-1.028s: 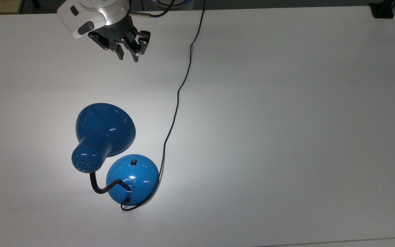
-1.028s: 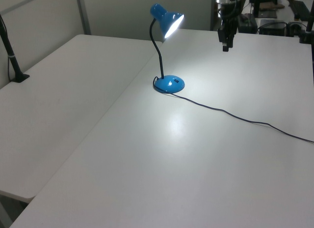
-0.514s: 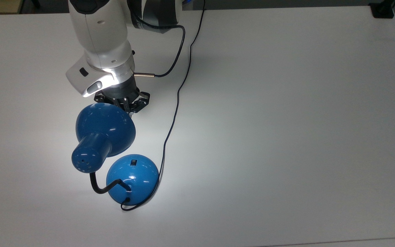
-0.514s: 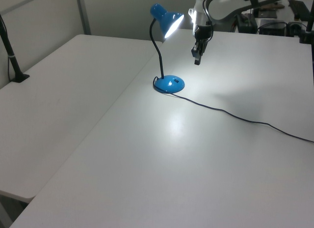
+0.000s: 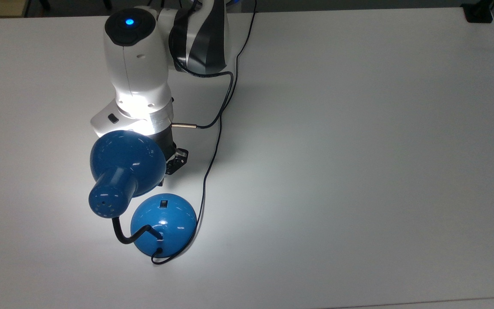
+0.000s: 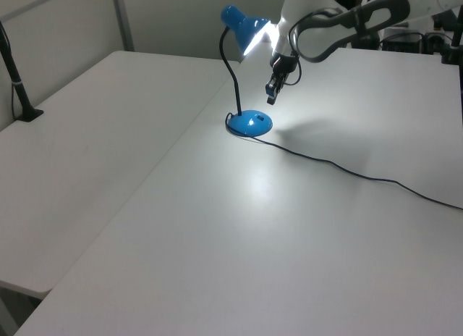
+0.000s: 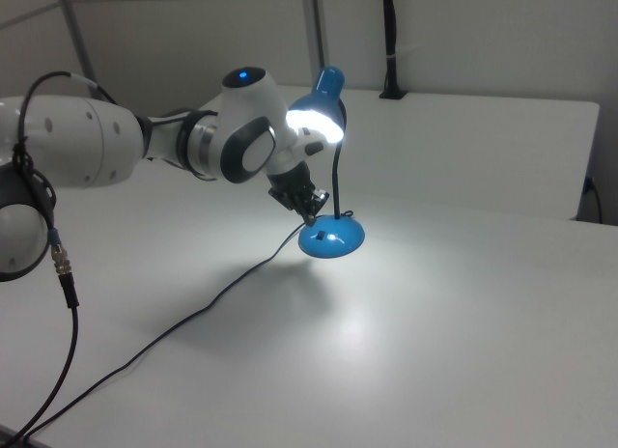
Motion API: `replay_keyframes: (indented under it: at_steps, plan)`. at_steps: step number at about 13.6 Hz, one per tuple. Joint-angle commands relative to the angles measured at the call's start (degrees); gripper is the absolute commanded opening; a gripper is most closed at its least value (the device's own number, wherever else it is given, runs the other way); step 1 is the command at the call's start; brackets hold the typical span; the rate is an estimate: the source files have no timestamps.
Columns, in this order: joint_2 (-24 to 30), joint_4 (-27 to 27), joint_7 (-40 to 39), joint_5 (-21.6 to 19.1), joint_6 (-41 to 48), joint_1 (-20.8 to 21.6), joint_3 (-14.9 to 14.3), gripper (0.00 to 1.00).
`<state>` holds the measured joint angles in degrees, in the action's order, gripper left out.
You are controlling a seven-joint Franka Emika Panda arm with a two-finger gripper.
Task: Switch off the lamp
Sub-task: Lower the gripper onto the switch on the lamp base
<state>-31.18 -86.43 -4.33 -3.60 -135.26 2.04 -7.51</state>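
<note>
Now lower, under the lit lamp [image 6: 246,32] shade: tool [image 6: 270,99], fingers shut, above the base.

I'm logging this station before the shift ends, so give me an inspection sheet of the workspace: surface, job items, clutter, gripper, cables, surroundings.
Surface: white table, brightly lit around the lamp base.
Job's things: blue lamp upright and lit; small black switch on top of its round base.
Clutter: nothing seen.
Gripper: gripper hangs just under the shade, above and short of the base, touching nothing; it is shut.
Cables: thin black lamp cord runs from the base across the table to its far edge; a second black cable loops off the arm's wrist.
Surroundings: adjoining white table with a black post; black post on the far table.
</note>
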Motion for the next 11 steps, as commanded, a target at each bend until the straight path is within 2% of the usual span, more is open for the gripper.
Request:
replay_keyframes:
  at_steps: [1,6,11]
  plan:
    - [-2.6,1.4,-1.5,-0.6,-3.4,0.1,-0.4,0.00]
    - [-2.6,0.9,-6.1,-1.1,-4.2,-0.2,-0.6,0.00]
    - [-2.1,-0.6,-5.9,-1.4,-4.2,0.4,-0.7,0.00]
